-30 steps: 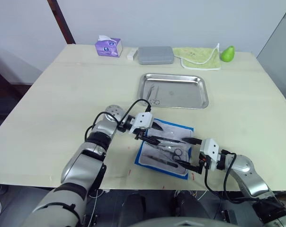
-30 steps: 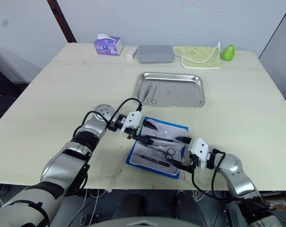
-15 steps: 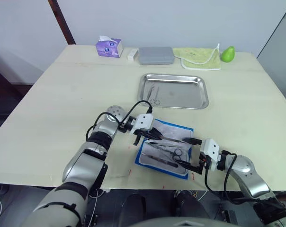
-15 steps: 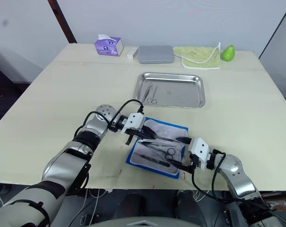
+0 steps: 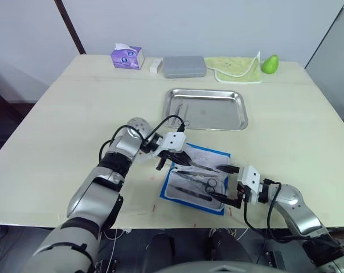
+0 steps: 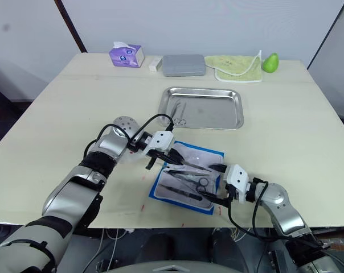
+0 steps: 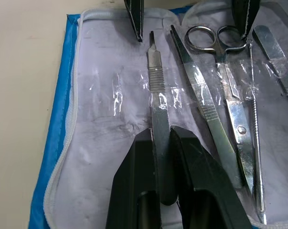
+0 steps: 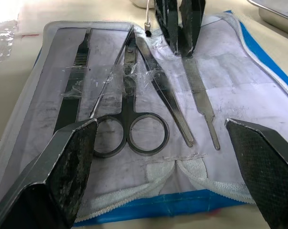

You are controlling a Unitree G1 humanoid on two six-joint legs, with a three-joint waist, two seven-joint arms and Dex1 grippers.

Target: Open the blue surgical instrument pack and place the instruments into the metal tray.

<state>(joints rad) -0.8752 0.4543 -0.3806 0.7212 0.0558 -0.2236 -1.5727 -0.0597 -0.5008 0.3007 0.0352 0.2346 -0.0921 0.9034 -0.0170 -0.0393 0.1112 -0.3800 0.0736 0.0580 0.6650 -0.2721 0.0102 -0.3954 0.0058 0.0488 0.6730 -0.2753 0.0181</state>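
The blue surgical instrument pack [image 5: 220,154] lies open on the table, pale lining up. Several silver instruments are strapped in it: scissors [image 7: 228,95], forceps [image 7: 201,100] and a flat scalpel-like handle [image 7: 156,81]. My left gripper [image 7: 160,136] reaches in from the pack's far left side and is shut on that flat handle. My right gripper [image 8: 160,124] rests at the pack's near right edge, its fingers [image 8: 63,171] spread wide and open around nothing. The metal tray [image 5: 217,111] sits beyond the pack and holds two small instruments [image 5: 183,111] at its left end.
Along the table's far edge stand a purple tissue box [image 5: 126,57], a small white block [image 5: 155,65], a grey case [image 5: 184,66], a green cloth [image 5: 236,68] and a green pear [image 5: 269,63]. Bare tabletop lies left and right of the pack.
My left gripper has closed its fingers onto the flat handle in the pack. The right gripper has stayed put. The head view has shifted slightly.
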